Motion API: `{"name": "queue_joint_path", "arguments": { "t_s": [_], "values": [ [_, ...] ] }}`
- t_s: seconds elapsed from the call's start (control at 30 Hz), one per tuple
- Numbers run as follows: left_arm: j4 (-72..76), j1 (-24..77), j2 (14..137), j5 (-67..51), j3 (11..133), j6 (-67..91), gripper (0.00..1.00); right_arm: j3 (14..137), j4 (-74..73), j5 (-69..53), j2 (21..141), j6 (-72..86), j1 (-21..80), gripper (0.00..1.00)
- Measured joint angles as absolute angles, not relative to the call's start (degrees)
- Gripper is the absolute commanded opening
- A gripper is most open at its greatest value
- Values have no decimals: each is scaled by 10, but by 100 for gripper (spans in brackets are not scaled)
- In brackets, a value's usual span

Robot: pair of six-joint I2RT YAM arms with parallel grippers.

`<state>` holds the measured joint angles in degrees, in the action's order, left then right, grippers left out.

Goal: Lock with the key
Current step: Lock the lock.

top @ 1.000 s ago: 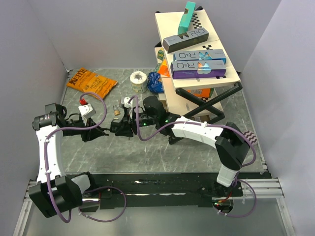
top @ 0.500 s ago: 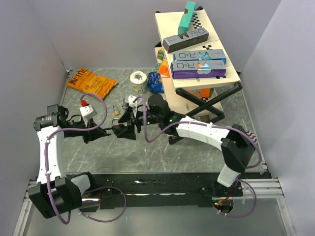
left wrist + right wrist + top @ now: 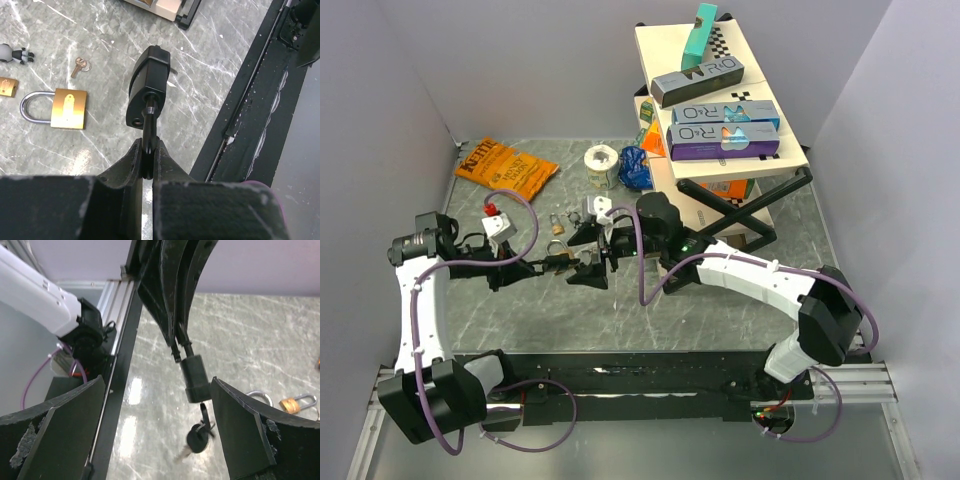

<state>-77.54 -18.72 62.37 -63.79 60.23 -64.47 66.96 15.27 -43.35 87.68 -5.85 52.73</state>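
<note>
A black padlock hangs off the table by its shackle, and my left gripper is shut on that shackle. Seen from above, the padlock sits just past the left gripper. A key sticks out of the lock's underside, and a black-headed key dangles from it on a ring, blurred. My right gripper is open. Its fingers stand on either side of the lock and key and touch neither. In the top view the right gripper faces the left one.
A brass padlock and a small loose key lie on the marble table beyond the lock. An orange chip bag, a tape roll and a blue wad sit at the back. Stacked boxes on a black stand fill the back right.
My right gripper has opened wide, let go of the key and drawn back a little to the right. The left gripper has closed tighter on the shackle and kept its place.
</note>
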Motion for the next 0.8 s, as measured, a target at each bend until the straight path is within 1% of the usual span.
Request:
{"name": "queue_joint_path", "arguments": {
  "t_s": [0.17, 0.37, 0.57, 0.6, 0.8],
  "values": [
    [-775, -187, 623, -642, 605, -644, 1, 679, 117, -437, 889, -85, 527, 99],
    [-775, -179, 604, -646, 609, -644, 1, 691, 86, -436, 915, -113, 527, 99],
    [-776, -167, 585, -653, 609, -643, 1, 706, 87, -435, 945, -128, 527, 98],
    [-776, -166, 583, -655, 609, -642, 1, 707, 91, -435, 950, -132, 527, 97],
    [-776, -162, 576, -669, 609, -635, 1, 707, 107, -435, 967, -158, 528, 84]
  ]
}}
